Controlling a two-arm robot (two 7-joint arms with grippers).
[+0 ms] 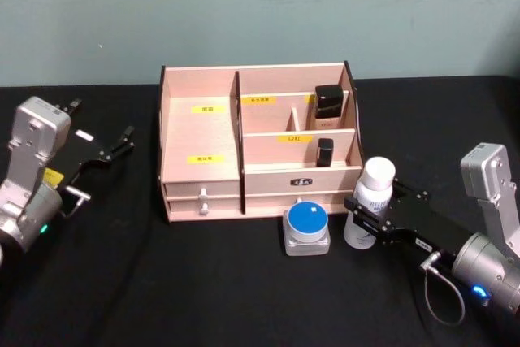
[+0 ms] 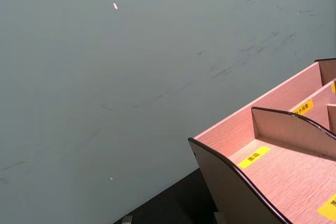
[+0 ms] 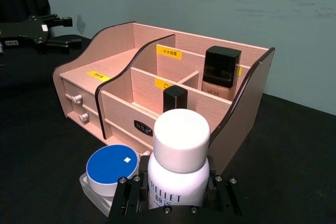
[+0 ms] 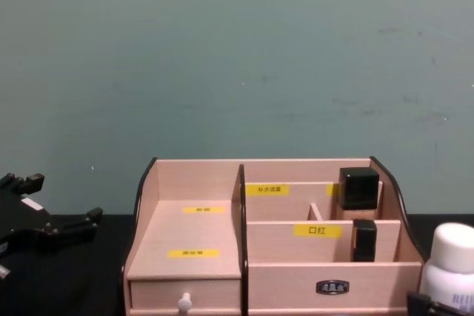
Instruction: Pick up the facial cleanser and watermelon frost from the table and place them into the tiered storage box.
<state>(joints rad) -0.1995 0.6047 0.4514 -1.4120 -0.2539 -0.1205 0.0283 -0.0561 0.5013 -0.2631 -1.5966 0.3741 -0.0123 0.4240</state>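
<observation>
Black-clothed table [image 1: 203,290], teal wall behind. The tiered storage box [image 1: 199,132] sits mid-table with its drawers facing the robot. Its wide left tiers are bare. The right-hand compartments hold a black-capped foundation bottle [image 1: 329,106] and, one tier lower, a small dark tube [image 1: 325,152]. The left gripper [image 1: 101,164] hangs released, fingers spread, well to the left of the box and apart from everything. The right gripper [image 1: 361,219] reaches in from the right, clenched low on the facial cleanser [image 1: 378,178], a white bottle with a white cap standing just off the box's front right corner. The watermelon frost [image 1: 306,227], a squat blue-lidded jar, sits just beside the bottle on the left, close against the lower drawer front. Risks as I judge them: the hold is low on a tall bottle, so it may lean or twist once raised. The curved right wall is close, and a swing inward could clip it. The small compartments are partly taken, so a careless drop could topple the foundation bottle. The nearby jar could get nudged on lift-off.
</observation>
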